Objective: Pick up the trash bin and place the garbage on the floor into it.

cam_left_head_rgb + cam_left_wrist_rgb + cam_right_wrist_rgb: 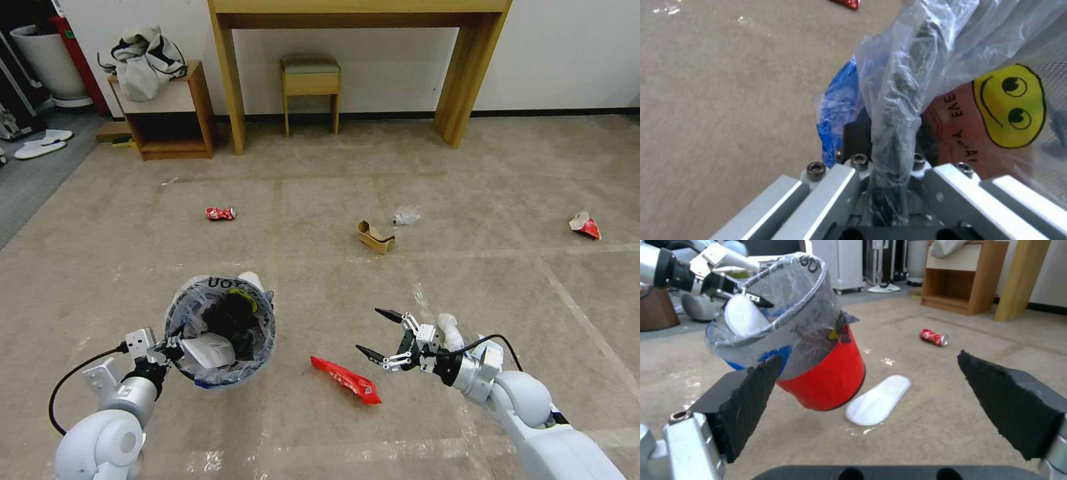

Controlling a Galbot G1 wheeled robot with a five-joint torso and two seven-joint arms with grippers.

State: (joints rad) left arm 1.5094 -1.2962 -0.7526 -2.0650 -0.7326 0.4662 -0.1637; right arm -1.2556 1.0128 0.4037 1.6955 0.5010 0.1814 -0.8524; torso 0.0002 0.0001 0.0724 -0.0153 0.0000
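The beige carpet floor (467, 167) with its shiny tape lines runs up to a wooden desk (360, 13) and a small stool (311, 77) by the wall. The left gripper (168, 347) is pinched on the rim of the trash bin (831, 373) and holds it tilted, clear of the carpet, so the picking up seems done. Something white (208, 350) already lies inside the liner.

The right gripper (380, 333) hangs low with its black fingers spread wide and nothing between them, just beside the red foil wrapper (345, 380), which lies between the two arms.

Much is left, I judge: the wrapper, the red soda can (221, 213), the cardboard scrap (375, 237), the clear plastic wad (407, 215), another red piece (585, 225) far on the right, and a white slipper (878, 400) on the carpet next to the bin.
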